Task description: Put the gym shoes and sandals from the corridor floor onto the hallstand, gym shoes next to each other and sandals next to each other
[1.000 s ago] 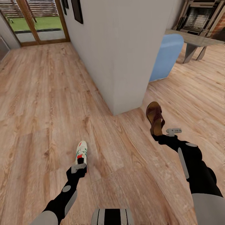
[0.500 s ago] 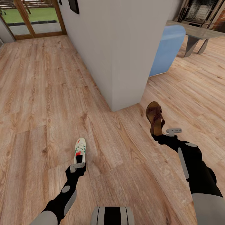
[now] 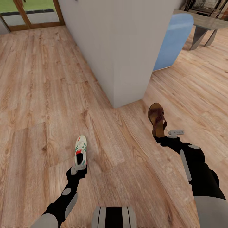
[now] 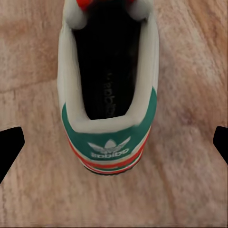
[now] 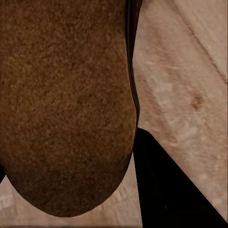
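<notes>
One gym shoe [image 3: 80,149], white with green stripes and red accents, lies on the corridor floor [image 3: 38,95] with its toe pointing away from me. My left gripper [image 3: 78,169] sits just behind its heel. In the left wrist view the heel [image 4: 109,118] lies between the black fingertips [image 4: 10,147], which stand wide apart and clear of it, so that gripper is open. My right gripper [image 3: 161,136] is shut on the heel end of a reddish-brown sandal [image 3: 157,117], held above the floor. Its tan sole [image 5: 61,104] is close to the right wrist camera, beside one black finger [image 5: 166,190].
A white wall corner [image 3: 126,63] juts out straight ahead. Behind it to the right stand a blue rounded chair [image 3: 173,41] and a grey table [image 3: 202,22]. A glass door [image 3: 31,12] is at the far left. Open wood flooring stretches left and ahead.
The whole picture shifted: wall, door and floor slid up as the camera moved. The gym shoe shifted with the floor and shows more fully ahead of the left gripper. The sandal stayed with the right gripper.
</notes>
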